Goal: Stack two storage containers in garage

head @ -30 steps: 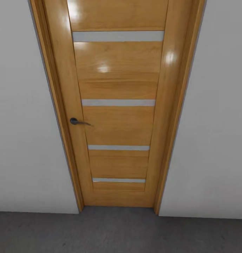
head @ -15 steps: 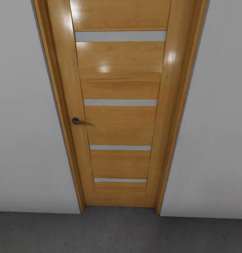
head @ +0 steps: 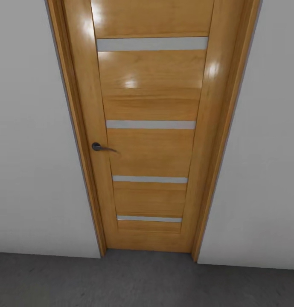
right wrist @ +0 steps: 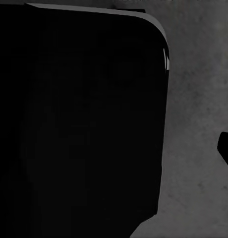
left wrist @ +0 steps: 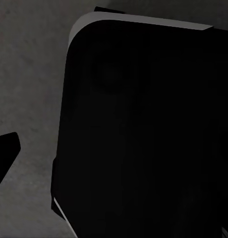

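Observation:
The two storage containers are out of view. In the head view I face a shut honey-coloured wooden door (head: 151,149) with pale horizontal strips, set in a white wall (head: 31,149). The dark grey mottled concrete floor (head: 142,281) runs along the foot of the door. The left wrist view looks down at the floor (left wrist: 29,89), with one dark fingertip (left wrist: 4,153) at the picture's edge. In the right wrist view a dark fingertip (right wrist: 227,151) also pokes in over the floor (right wrist: 198,99). I see nothing held by either one.
The door has a dark lever handle (head: 100,147) on its left side and a wooden frame (head: 76,140). White wall (head: 266,162) continues to the right. My own black base (left wrist: 143,129) (right wrist: 79,124) takes up much of both wrist views.
The whole head picture has shifted: the door sits slightly further right than a second ago, so the camera has moved. Nothing else differs.

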`<state>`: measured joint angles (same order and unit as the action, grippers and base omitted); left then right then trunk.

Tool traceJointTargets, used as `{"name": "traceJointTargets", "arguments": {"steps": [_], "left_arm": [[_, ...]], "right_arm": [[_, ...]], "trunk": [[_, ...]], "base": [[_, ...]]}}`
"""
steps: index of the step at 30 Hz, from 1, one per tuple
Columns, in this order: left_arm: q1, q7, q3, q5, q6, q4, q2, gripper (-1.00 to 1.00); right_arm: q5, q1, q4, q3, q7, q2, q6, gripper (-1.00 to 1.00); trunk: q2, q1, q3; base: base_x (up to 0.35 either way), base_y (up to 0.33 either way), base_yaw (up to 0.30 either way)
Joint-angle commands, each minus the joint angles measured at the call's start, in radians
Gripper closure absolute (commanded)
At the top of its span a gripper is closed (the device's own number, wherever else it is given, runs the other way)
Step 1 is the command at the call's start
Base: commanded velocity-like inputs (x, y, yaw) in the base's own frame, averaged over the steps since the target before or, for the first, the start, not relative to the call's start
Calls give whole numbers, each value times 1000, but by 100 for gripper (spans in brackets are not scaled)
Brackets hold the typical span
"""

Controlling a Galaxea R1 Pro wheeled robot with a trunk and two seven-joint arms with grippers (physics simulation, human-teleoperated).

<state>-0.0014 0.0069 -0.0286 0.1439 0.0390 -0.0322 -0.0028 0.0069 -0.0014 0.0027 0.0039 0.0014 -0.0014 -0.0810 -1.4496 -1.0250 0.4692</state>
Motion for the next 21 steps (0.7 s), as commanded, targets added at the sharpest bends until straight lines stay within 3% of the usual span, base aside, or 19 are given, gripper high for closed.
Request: {"name": "traceJointTargets", "arguments": {"steps": [1,10,21], "left_arm": [[0,1,-2,6,2,0,0,-100],[0,1,-2,6,2,0,0,-100],[0,1,-2,6,1,0,1,-100]], "right_arm": [[1,0,0,0,0,0,-3,-100],[1,0,1,1,0,0,-3,-100],[1,0,0,1,0,0,-4,-100]], "trunk": [[0,0,1],[0,0,1],[0,0,1]], "base": [[0,0,2],[30,0,0],[296,0,0]]}}
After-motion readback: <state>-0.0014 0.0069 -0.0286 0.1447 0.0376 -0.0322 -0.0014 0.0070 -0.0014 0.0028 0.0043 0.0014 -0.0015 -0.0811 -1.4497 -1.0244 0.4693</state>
